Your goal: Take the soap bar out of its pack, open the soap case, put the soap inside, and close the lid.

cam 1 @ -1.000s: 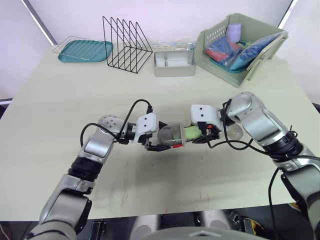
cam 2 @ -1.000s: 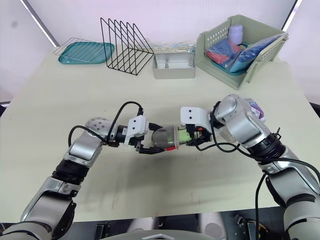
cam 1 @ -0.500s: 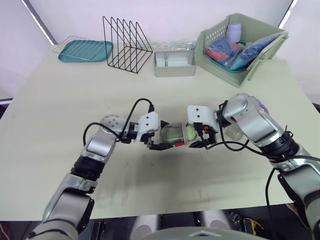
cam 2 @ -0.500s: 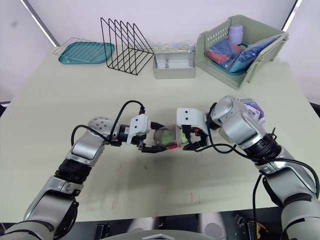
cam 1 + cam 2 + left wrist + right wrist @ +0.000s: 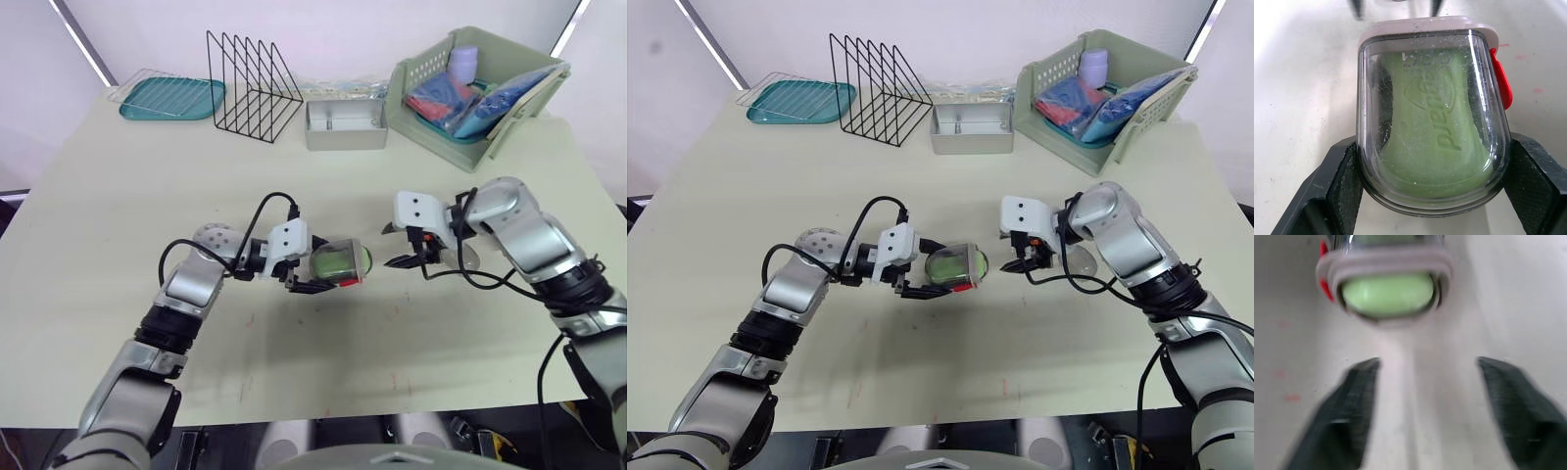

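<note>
Broadly, the table (image 5: 118, 225) lies bare around both arms, its edges well off. There the left gripper (image 5: 318, 269) clamps the clear soap case (image 5: 338, 261) on its side, green soap bar (image 5: 1430, 132) seated inside; the right gripper (image 5: 1428, 364) hangs empty and spread at its mouth. Closing is left: fetch what may be the lid (image 5: 460, 258) by the right forearm.

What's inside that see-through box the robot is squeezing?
A green soap bar lies inside the soap case, seen through its clear wall, with raised letters on its face. The left gripper clamps the case's sides. The soap's far side is hidden.
</note>
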Controlling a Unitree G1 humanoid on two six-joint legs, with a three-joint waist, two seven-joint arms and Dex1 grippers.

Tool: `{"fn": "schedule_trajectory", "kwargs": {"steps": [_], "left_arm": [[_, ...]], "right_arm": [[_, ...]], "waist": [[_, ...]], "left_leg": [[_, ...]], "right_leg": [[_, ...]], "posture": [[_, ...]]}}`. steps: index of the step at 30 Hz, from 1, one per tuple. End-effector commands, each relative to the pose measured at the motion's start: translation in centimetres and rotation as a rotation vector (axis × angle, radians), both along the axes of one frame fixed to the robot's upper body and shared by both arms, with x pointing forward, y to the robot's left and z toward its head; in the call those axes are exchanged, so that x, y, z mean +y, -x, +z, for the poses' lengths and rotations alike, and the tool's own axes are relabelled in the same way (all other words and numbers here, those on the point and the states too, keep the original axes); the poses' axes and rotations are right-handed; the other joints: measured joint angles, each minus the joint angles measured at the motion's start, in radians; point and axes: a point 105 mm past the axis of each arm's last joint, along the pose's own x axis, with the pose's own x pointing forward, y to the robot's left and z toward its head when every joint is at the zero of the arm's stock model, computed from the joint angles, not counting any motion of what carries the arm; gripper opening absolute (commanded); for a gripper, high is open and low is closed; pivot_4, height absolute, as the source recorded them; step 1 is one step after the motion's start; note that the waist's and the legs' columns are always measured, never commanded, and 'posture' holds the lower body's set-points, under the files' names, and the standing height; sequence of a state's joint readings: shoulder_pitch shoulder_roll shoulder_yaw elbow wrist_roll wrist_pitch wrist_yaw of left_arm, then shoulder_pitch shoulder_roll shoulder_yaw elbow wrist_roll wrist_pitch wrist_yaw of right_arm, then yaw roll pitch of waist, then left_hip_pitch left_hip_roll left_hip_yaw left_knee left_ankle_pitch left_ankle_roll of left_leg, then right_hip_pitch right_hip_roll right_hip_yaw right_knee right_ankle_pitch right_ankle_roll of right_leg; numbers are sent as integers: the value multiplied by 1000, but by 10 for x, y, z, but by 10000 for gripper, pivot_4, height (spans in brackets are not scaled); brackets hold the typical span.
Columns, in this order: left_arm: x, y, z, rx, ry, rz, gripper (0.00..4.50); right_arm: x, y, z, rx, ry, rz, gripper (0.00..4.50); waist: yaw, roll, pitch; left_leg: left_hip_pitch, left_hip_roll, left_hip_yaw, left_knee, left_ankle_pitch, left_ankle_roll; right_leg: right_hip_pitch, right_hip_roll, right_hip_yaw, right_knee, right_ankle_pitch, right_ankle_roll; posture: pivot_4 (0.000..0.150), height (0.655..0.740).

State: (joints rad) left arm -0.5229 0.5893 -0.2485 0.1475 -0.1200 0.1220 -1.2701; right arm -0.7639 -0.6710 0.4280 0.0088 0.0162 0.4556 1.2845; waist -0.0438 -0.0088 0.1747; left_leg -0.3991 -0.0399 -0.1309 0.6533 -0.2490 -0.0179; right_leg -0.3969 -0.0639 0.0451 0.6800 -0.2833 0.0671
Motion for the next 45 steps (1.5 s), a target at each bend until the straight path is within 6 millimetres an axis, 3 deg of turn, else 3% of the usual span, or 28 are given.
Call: {"fn": "schedule_trajectory", "kwargs": {"steps": [1,3,4,15,24,31,39,45], "left_arm": [[-2,4,11,-47,12,-33,34436],[-2,5,11,-47,10,-34,34436],[-2,5,11,-48,9,-35,34436],[-5,3,15,-63,14,-38,34436],[-7,3,14,-62,18,-35,34436],[0,2,9,-69,-14,-29,34436],[6,1,8,-70,-19,-19,34436],[5,0,11,-95,-3,-14,34436]], "right_arm": [[2,5,8,-52,-37,62,11201],[6,9,8,-60,-55,94,1970],[7,11,8,-63,-61,103,647],[31,22,2,-38,-120,162,647],[33,20,1,-36,-113,160,647],[22,15,9,-38,-120,134,647],[-4,16,15,5,-135,97,647],[-17,14,15,201,-266,-96,27791]], "waist": [[-1,0,0],[-1,0,0],[-1,0,0],[1,0,0],[0,0,0],[1,0,0],[1,0,0],[2,0,0]], "left_leg": [[0,0,0,0,0,0],[0,0,0,0,0,0],[0,0,0,0,0,0],[0,0,0,0,0,0],[0,0,0,0,0,0],[0,0,0,0,0,0],[0,0,0,0,0,0],[0,0,0,0,0,0]], "right_leg": [[0,0,0,0,0,0],[0,0,0,0,0,0],[0,0,0,0,0,0],[0,0,0,0,0,0],[0,0,0,0,0,0],[0,0,0,0,0,0],[0,0,0,0,0,0],[0,0,0,0,0,0]], "posture": [[1500,7400],[1500,7400],[1500,7400],[1500,7400],[1500,7400],[1500,7400],[1500,7400],[1500,7400]]}}
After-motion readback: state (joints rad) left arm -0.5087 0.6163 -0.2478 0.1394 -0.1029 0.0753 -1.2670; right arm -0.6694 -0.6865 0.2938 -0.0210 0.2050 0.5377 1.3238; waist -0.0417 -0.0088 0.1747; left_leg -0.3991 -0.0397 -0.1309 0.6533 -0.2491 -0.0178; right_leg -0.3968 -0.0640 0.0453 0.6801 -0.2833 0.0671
